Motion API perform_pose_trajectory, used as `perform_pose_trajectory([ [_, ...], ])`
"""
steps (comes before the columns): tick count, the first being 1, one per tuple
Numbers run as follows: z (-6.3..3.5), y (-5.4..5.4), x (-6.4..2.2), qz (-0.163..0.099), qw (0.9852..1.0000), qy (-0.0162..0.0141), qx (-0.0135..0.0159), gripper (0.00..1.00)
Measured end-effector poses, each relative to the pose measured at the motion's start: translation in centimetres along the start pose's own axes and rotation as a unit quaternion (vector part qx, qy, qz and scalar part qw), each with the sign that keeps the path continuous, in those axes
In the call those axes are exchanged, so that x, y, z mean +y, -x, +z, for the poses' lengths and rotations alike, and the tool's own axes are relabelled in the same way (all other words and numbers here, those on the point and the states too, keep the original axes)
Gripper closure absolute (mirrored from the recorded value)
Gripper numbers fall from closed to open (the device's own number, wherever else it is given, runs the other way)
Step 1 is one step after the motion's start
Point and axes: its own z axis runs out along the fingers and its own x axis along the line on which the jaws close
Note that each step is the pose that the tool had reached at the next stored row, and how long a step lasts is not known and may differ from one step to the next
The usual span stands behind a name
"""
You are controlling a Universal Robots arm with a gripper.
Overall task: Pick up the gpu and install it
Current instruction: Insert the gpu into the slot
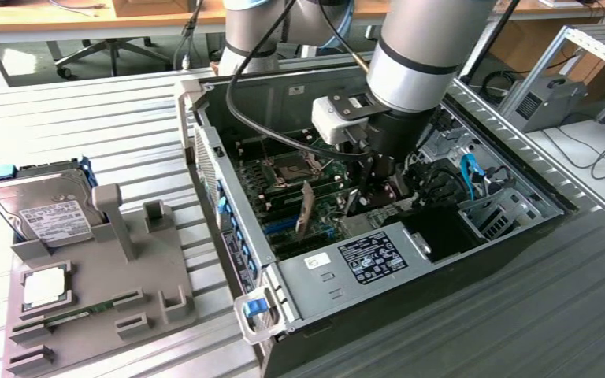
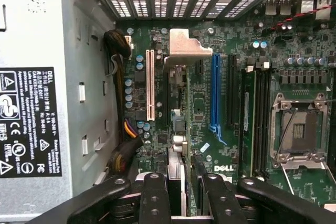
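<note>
Tool (image 2: 181, 195) inside open black PC case (image 1: 313, 315), gripping gpu.
Thin green gpu card with silver bracket (image 2: 178, 103) stands edge-on over green motherboard (image 2: 231, 145), pinched between tool fingers (image 2: 155, 198).

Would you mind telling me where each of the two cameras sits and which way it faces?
Exterior view: off the arm, above, looking down into the open PC case; arm and tool show.
Wrist view: on the wrist, looking down at the motherboard; the tool closed on the gpu edge.
Shared: gpu, motherboard, power supply label, tool.
</note>
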Motion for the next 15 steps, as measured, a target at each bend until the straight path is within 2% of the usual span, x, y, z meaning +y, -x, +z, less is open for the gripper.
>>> perform_pose_trajectory([
  [10,0.08,1.8,0.42,0.002,1.0000,-0.0001,-0.0001,0.71],
  [15,0.13,2.4,1.04,0.005,1.0000,-0.0001,-0.0001,0.71],
])
